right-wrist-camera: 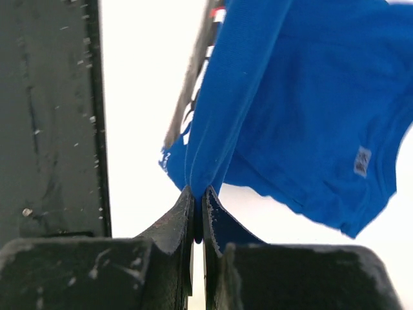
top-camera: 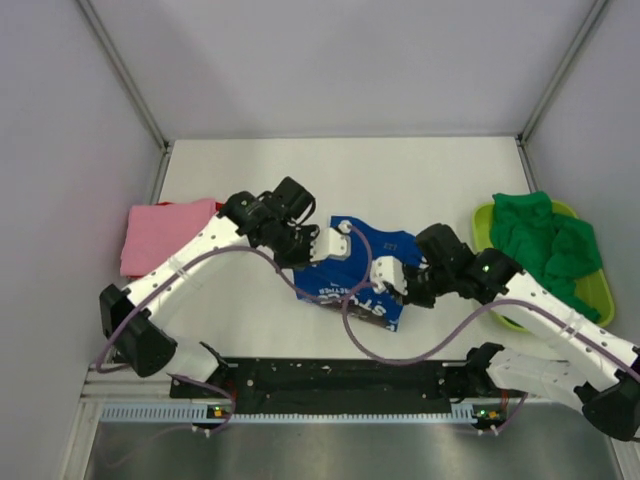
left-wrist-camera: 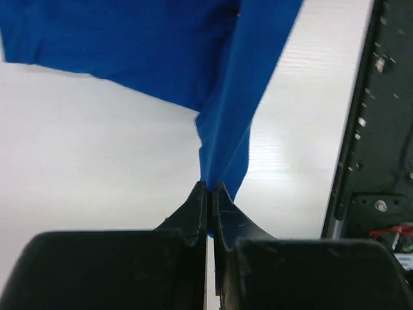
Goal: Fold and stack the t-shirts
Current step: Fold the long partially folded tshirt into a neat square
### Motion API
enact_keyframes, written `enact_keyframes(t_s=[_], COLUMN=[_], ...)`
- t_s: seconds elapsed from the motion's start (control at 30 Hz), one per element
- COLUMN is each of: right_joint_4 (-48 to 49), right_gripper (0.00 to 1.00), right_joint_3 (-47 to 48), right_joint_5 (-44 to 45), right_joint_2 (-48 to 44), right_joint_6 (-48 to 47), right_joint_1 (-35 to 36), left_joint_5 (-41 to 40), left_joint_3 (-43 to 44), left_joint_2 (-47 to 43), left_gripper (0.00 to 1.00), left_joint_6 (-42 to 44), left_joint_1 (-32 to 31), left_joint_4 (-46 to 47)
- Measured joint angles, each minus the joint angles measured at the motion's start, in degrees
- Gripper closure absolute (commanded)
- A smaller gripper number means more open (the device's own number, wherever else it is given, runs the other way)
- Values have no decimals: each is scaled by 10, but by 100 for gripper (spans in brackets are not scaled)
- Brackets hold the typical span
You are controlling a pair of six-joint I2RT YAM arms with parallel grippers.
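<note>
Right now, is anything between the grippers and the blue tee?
Nothing visible. The left gripper and the right gripper are each shut directly on the blue tee, with its cloth pinched in both.

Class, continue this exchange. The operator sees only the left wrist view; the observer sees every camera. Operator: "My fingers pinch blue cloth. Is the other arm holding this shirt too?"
Observer: Yes. The right gripper is shut on the same blue t-shirt, close to its white lettering.
Operator: Where is the pink one?
Observer: The pink t-shirt lies flat at the far left, apart from the blue one.
Operator: And the green ones?
Observer: The green t-shirts are heaped in the lime basket on the right.
</note>
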Motion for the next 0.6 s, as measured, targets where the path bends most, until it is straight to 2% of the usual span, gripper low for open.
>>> enact_keyframes(t_s=[0.23,0.43,0.6], right_joint_4=[44,84,128], right_gripper=[100,100,100], right_joint_3=[27,34,34], right_joint_5=[1,13,42], right_joint_2=[31,59,83], right_joint_6=[58,99,128], right_joint_1=[-132,-186,-221], left_joint_5=[-47,-77,-102], left_joint_3=[132,228,273], left_joint_2=[134,230,291], left_gripper=[100,100,100], left_joint_6=[-58,-82,-91], left_joint_1=[43,54,54], left_joint_4=[52,87,104])
